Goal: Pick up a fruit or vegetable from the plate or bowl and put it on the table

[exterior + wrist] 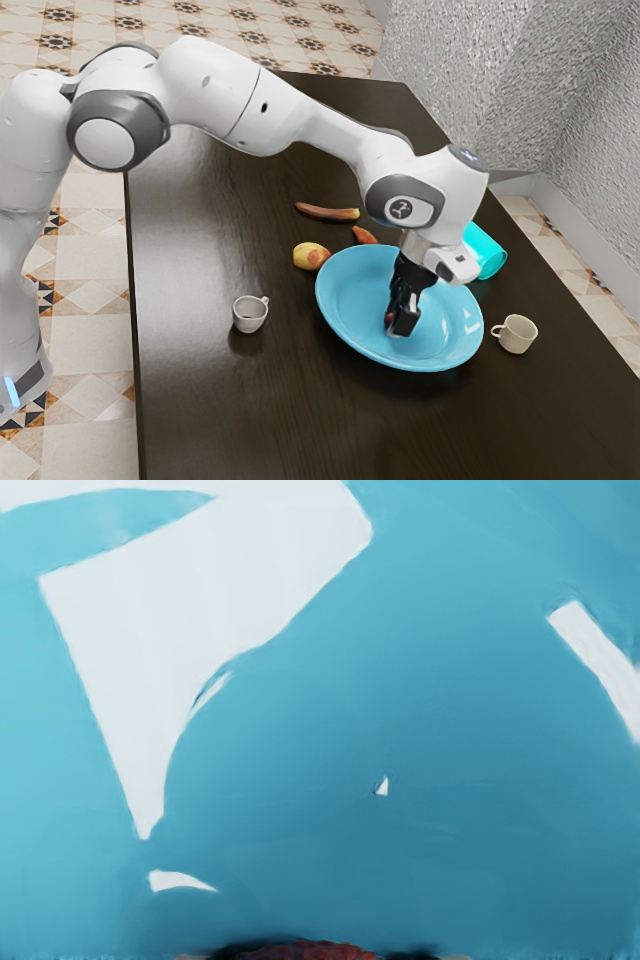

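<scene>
At the exterior view's left, the white and grey robot arm point(230, 105) rises beside a dark brown wooden table point(210, 410) and reaches across it toward the exterior view's right. On the tabletop stands a small, pale, upright cup point(249, 316) with its handle toward the exterior view's right. Next comes a rounded yellow fruit with a reddish patch point(308, 257), near the rim of the bowl. Beyond it lies a long, slightly curved, brown and yellow piece of produce point(325, 212), its yellowish end toward the exterior view's right. A small, tapered orange-red piece of produce point(364, 235) lies on the table just beside the bowl's far rim.

The wide, glossy blue bowl point(345, 325) holds a dark red thing point(389, 319), the item being worked on, low inside it. The black gripper point(399, 330) reaches down into the bowl right at this item; whether it grips the item or stands loose around it cannot be told. In the wrist view, the item's rough red surface lies just under the hand, against the blue bowl with its white reflections.

Farther right, a turquoise cylinder point(485, 251) lies on its side behind the bowl, and a cream mug point(518, 335) stands upright near the bowl's rim, its handle toward the bowl.
</scene>
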`<state>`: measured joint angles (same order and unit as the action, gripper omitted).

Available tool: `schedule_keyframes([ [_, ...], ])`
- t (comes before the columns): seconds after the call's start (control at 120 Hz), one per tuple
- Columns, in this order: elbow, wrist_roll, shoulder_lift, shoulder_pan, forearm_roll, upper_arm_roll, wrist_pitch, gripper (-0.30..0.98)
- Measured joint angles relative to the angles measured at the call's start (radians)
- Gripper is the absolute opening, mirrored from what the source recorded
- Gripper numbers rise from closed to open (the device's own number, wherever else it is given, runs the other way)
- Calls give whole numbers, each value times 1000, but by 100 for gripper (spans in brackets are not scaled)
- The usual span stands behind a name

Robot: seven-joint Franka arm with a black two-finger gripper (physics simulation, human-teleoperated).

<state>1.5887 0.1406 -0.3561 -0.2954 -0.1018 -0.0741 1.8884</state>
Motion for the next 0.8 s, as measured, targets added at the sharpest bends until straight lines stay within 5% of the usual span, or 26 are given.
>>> schedule_keyframes([
  [0.125, -3, 0, 2, -5, 4, 3, -10, 18],
  [0.617, -192, -12, 6, -20, 64, 61, -116, 16],
  [0.8, -291, -28, 23, -44, 91, 188, -202, 16],
])
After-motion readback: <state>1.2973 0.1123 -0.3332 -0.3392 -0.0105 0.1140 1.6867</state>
